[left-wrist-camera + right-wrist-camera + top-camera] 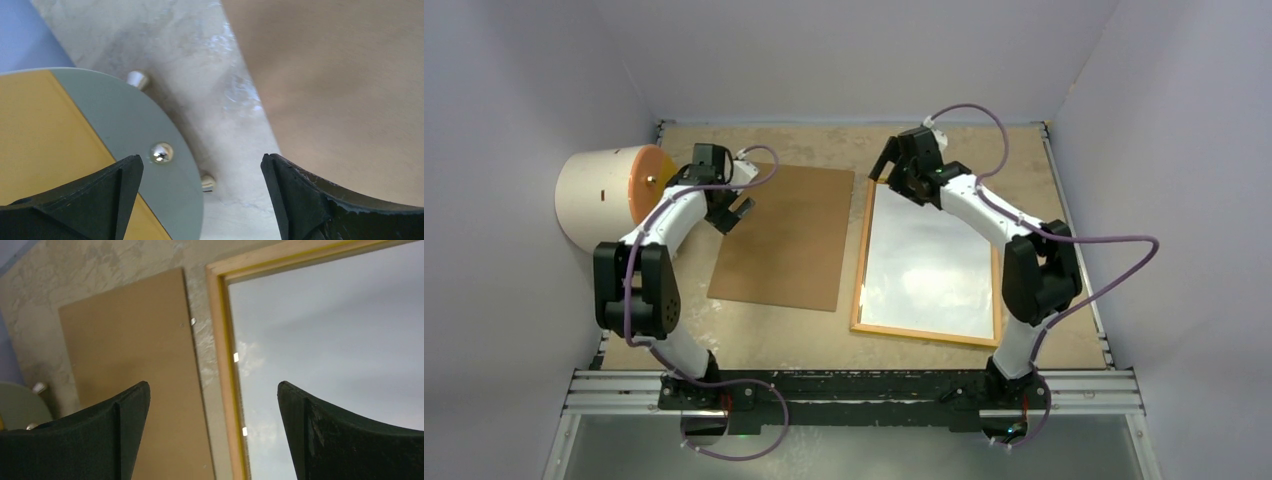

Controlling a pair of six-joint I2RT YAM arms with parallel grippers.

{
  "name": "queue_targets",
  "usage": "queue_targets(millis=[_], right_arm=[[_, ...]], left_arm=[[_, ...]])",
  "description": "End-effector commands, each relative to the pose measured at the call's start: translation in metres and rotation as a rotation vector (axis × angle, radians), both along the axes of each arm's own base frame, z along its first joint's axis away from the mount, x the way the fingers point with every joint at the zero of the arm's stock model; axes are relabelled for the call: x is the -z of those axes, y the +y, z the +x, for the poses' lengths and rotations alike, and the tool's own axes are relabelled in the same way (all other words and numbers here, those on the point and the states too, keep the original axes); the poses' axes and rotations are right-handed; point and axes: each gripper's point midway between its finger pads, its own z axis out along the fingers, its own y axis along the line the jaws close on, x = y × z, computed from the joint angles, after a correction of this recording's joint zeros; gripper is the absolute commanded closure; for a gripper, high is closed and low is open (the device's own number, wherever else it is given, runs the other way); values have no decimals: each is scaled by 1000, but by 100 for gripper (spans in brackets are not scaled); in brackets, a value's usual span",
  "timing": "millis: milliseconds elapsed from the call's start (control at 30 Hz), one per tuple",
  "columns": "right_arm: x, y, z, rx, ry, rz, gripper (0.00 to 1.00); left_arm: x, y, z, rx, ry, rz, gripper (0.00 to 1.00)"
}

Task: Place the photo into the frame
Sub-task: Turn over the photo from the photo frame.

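Top external view: frame (pixel 862 265) lay flat on table (pixel 754 335), right half, light-wood back up, thin yellow lip inside. Opening filled by pale sheet (pixel 929 260), blotchy grey. Photo's blank side or bare pane, cannot tell. Right arm (pixel 974 205) reached over frame's far-left corner, right jaws spread wide, gripping nothing. Left arm (pixel 669 215) bent over left edge of brown board (pixel 784 235) — left jaws likewise released, empty.
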Motion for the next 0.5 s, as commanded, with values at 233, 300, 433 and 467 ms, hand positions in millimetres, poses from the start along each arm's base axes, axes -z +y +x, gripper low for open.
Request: queue_targets(millis=[233, 300, 433, 467], right_arm=[[32, 120, -50, -155, 73, 97, 1], [44, 127, -52, -152, 98, 75, 1], [67, 130, -55, -121, 141, 52, 1], [72, 129, -55, -112, 148, 44, 1]], left_arm=[[2, 53, 63, -262, -166, 162, 8], [13, 51, 63, -261, -143, 143, 8], [38, 45, 59, -254, -81, 117, 8], [44, 42, 57, -247, -64, 104, 8]])
